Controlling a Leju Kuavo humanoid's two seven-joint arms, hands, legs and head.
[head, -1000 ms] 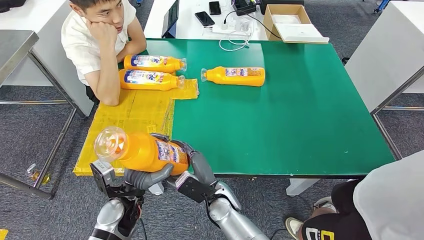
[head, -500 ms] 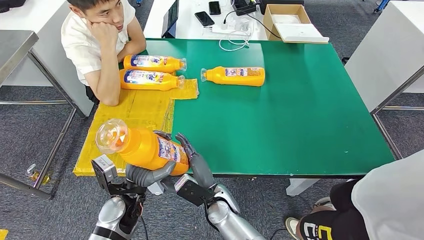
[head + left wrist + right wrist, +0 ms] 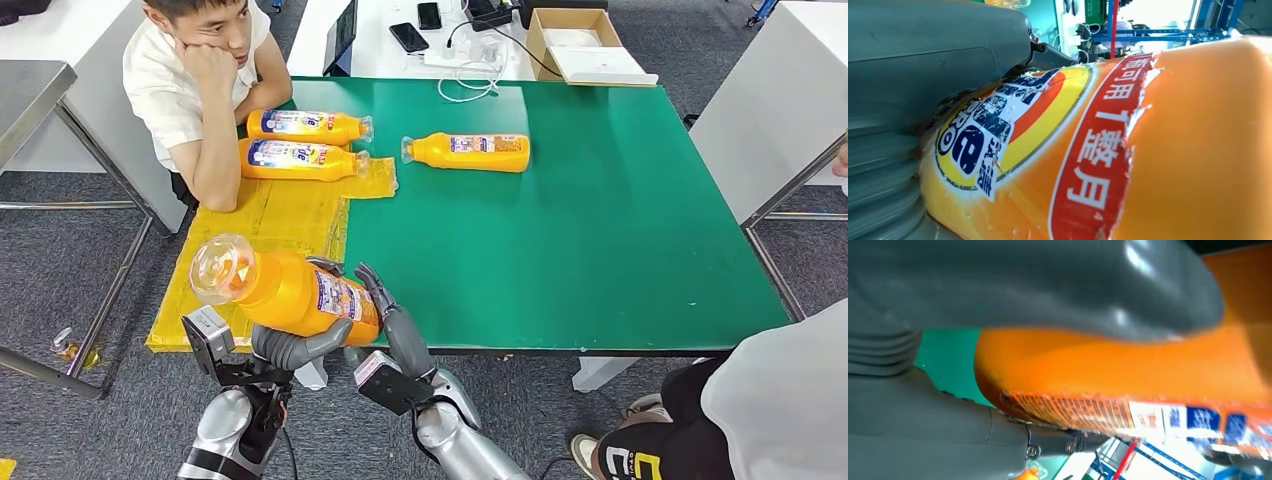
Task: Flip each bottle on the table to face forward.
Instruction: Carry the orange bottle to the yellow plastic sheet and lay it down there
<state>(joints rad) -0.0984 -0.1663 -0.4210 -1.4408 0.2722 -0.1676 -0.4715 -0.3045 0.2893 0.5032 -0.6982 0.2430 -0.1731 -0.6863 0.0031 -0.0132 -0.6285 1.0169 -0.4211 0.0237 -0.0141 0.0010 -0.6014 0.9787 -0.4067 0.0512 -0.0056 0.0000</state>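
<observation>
An orange bottle [image 3: 285, 293] is lying sideways above the table's [image 3: 600, 250] near edge, the left hand [image 3: 290, 348] cupping it from beneath and the right hand [image 3: 390, 322] pressing spread fingers against its base.

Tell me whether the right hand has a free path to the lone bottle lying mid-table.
Probably not yet. The right hand is against the held bottle together with the left hand. The green table toward the lone bottle looks bare.
</observation>
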